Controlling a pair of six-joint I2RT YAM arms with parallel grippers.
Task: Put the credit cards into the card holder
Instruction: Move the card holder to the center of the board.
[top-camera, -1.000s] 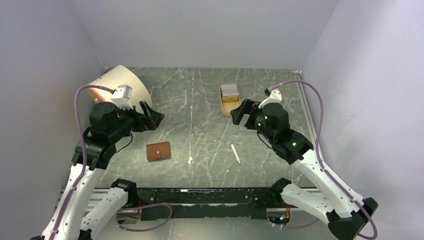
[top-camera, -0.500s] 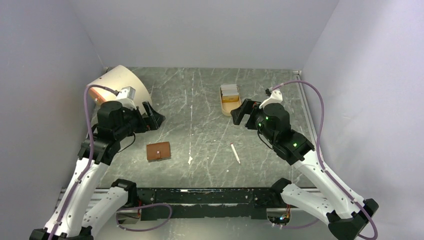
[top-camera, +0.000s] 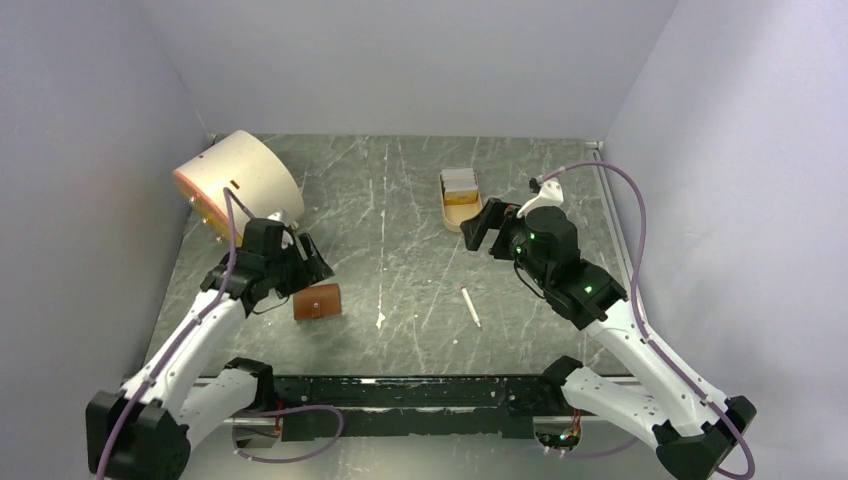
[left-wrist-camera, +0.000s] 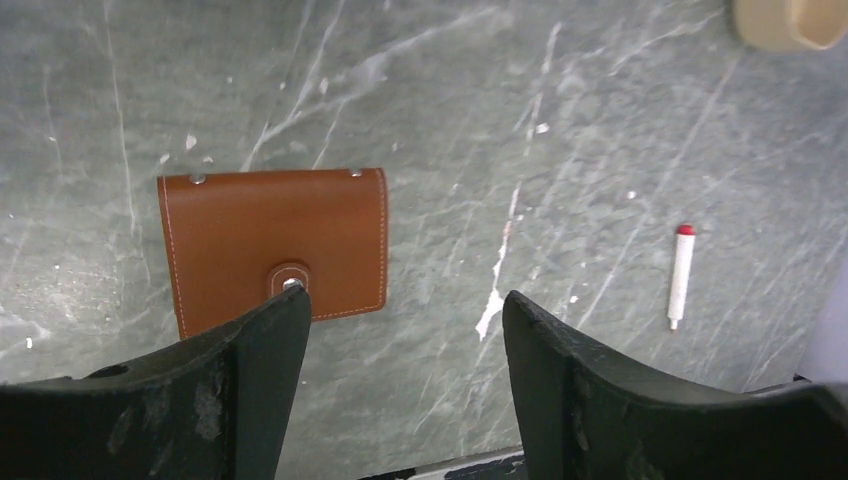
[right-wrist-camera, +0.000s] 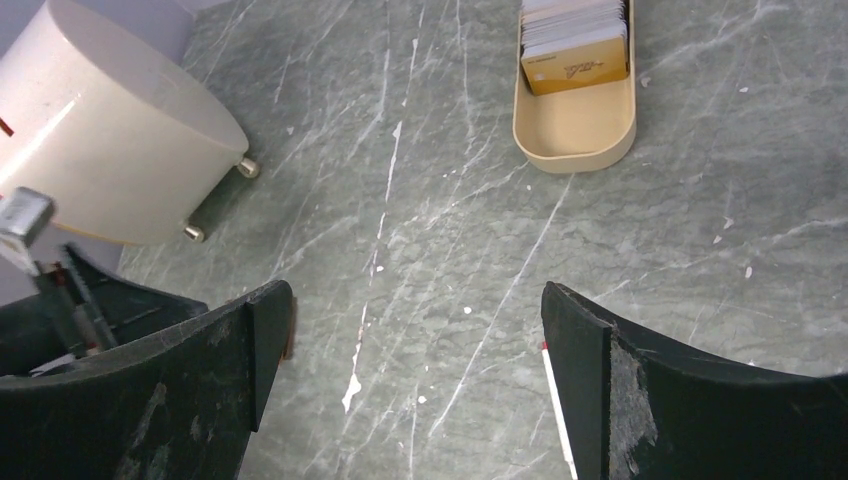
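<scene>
The card holder (top-camera: 317, 301) is a closed brown leather wallet lying flat on the table, snap tab shut; it also shows in the left wrist view (left-wrist-camera: 272, 245). A stack of credit cards (top-camera: 459, 181) sits in the far end of a tan oval tray (top-camera: 460, 212), and also shows in the right wrist view (right-wrist-camera: 572, 30). My left gripper (top-camera: 308, 258) is open and empty, just above the wallet's far edge; in the left wrist view (left-wrist-camera: 400, 310) its left finger overlaps the snap. My right gripper (top-camera: 485, 222) is open and empty, right of the tray, and shows in its own view (right-wrist-camera: 415, 300).
A big cream drum (top-camera: 235, 180) lies on its side at the back left. A thin white stick with a red tip (top-camera: 470, 306) lies right of centre. Grey walls close the table on three sides.
My left arm has swung down, from beside the drum to just above the wallet. The right arm, the wallet and the cards have not moved.
</scene>
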